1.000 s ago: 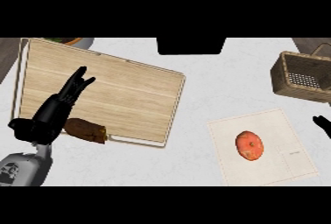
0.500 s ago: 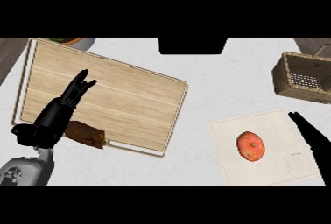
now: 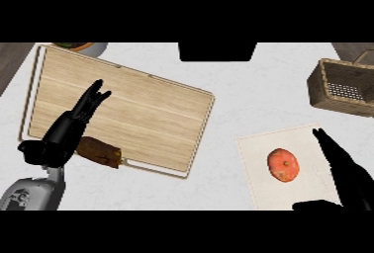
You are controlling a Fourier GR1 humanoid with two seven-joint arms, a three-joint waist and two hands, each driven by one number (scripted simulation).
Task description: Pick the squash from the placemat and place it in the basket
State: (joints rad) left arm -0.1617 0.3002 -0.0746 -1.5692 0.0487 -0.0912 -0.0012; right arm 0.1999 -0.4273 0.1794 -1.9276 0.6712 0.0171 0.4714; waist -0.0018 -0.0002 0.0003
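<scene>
Squash (image 3: pixel 283 165) sits mid-placemat (image 3: pixel 257 148), basket (image 3: pixel 346 87) well apart; right hand (image 3: pixel 343 168) hovers beside it, fingers straight, holding nothing. Best approach: centre over squash before closing. Left hand (image 3: pixel 73 126) rests open.

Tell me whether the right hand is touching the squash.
Apart. The head view shows pale placemat between the squash and the right hand, whose straight fingers lie to the squash's right.
</scene>
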